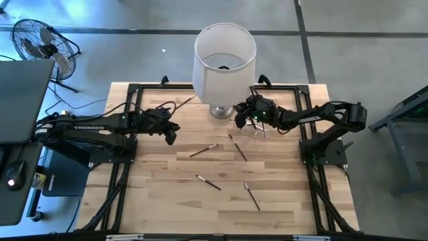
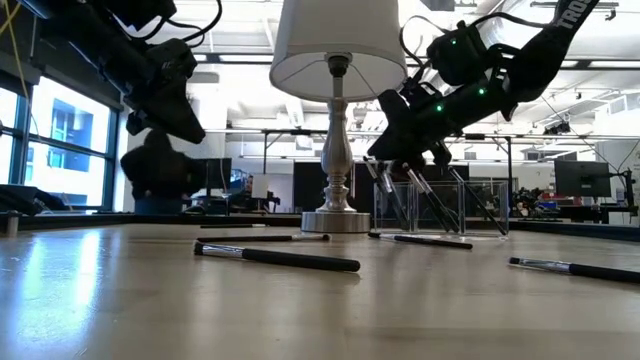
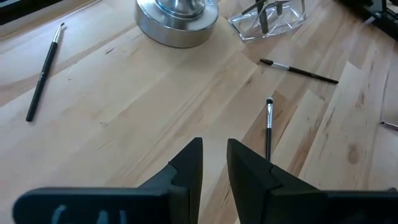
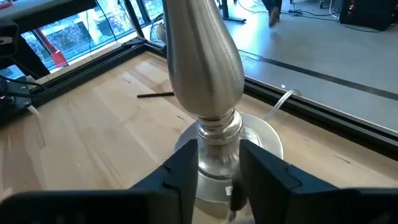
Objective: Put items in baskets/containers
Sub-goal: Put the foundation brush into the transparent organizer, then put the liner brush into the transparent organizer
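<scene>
A clear plastic holder point(image 1: 253, 129) stands on the table beside the lamp base point(image 1: 219, 110). Several thin brushes lean in it, bristles up point(image 2: 440, 205). My right gripper point(image 4: 217, 168) hovers right at those bristle ends, fingers apart. A dark bristle end point(image 4: 231, 193) shows low between the fingers. Several more brushes lie flat on the wood point(image 1: 203, 150) point(image 1: 238, 148) point(image 1: 208, 182). My left gripper point(image 3: 214, 158) hangs over the table's left half point(image 1: 172, 134), with a narrow gap and nothing between its fingers. My right gripper stands open over the upright bristle ends in the holder, coming in nearly level from the table's right. I cannot tell whether a finger touches the dark bristle end point(image 4: 231, 193).
A lamp with a big white shade point(image 1: 224, 57) and a silver stem point(image 4: 205, 62) stands at the far middle, right beside the holder. One brush point(image 1: 175, 106) lies near the far edge, another point(image 1: 252, 196) toward the near right. The near half of the table has free room.
</scene>
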Tool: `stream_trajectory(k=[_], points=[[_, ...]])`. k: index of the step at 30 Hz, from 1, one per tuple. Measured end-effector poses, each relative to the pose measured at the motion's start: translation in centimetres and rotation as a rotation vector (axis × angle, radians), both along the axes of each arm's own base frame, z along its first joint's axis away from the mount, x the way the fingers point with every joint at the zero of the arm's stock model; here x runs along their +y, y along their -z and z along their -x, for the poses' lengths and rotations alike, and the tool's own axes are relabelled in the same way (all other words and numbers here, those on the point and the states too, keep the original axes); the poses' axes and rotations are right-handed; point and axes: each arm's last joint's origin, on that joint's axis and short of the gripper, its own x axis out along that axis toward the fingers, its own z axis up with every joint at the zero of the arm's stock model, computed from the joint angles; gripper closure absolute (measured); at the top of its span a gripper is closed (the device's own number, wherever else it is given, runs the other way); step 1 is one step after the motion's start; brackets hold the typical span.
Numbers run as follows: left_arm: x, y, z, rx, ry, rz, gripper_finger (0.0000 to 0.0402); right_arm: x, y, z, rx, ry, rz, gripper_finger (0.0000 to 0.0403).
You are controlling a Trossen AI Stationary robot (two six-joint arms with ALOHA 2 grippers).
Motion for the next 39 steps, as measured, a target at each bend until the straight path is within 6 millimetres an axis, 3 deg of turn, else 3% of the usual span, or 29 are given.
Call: stream_trajectory(k=[7,13,22,31,39], points=[[0.0,0.0,0.0,0.000,0.000,0.001,0.0330,0.1,-0.1,0.0,0.004,-0.053,0.003,0.0258],[0.0,0.0,0.0,-0.002,0.000,0.001,0.0330,0.5,-1.9,0.9,0.010,-0.066,0.025,0.0259],[0.1,-0.1,0.0,0.001,-0.003,-0.030,0.0330,2.1,-3.5,4.2,0.170,-0.058,-0.070,0.0307],[0.2,0.0,-0.1,0.013,-0.041,-0.057,0.0330,5.2,-5.7,7.5,0.199,-0.026,-0.110,0.0396],[0.2,0.4,-0.4,0.034,-0.032,-0.053,0.0294,8.5,-6.1,10.3,0.217,-0.057,-0.293,0.0401]])
